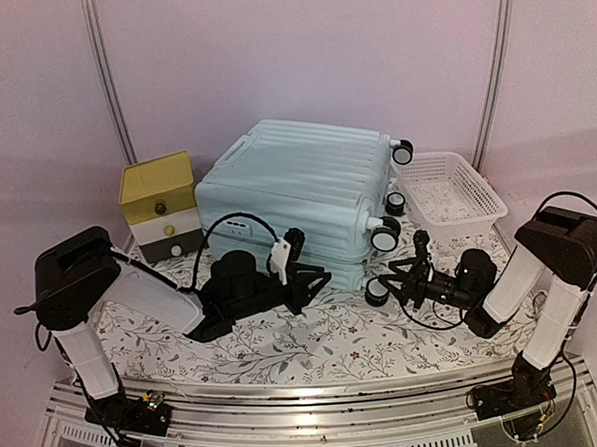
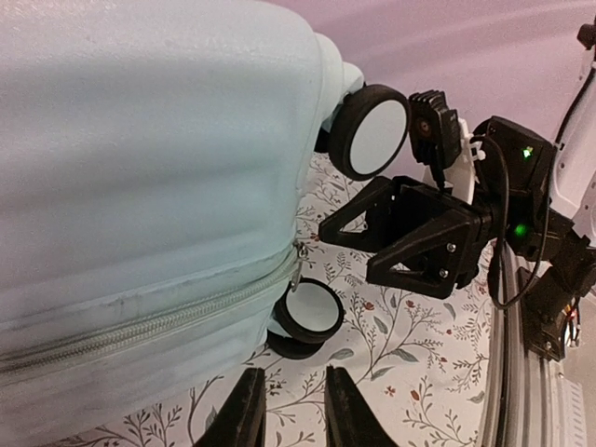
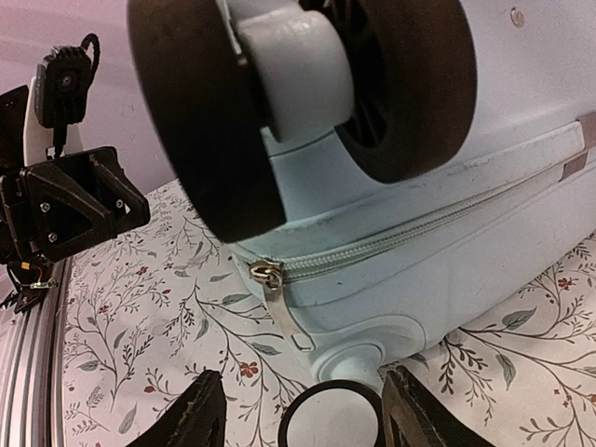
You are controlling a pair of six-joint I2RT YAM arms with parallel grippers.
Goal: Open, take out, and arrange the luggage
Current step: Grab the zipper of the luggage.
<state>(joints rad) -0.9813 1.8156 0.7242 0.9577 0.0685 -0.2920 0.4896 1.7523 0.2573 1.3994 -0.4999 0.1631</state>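
Hanging zipper pull (image 3: 273, 284) on luggage (image 3: 447, 233): wrist views, not top.

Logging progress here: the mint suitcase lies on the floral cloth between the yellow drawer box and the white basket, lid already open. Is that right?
Not quite: the luggage is closed. The right wrist view shows its zip done up, puller at the wheel corner. It does lie on the floral cloth between the drawer box and basket.

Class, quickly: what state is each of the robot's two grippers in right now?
Left gripper: open, holding nothing.
Right gripper: open, holding nothing, facing the zip pull on the suitcase.
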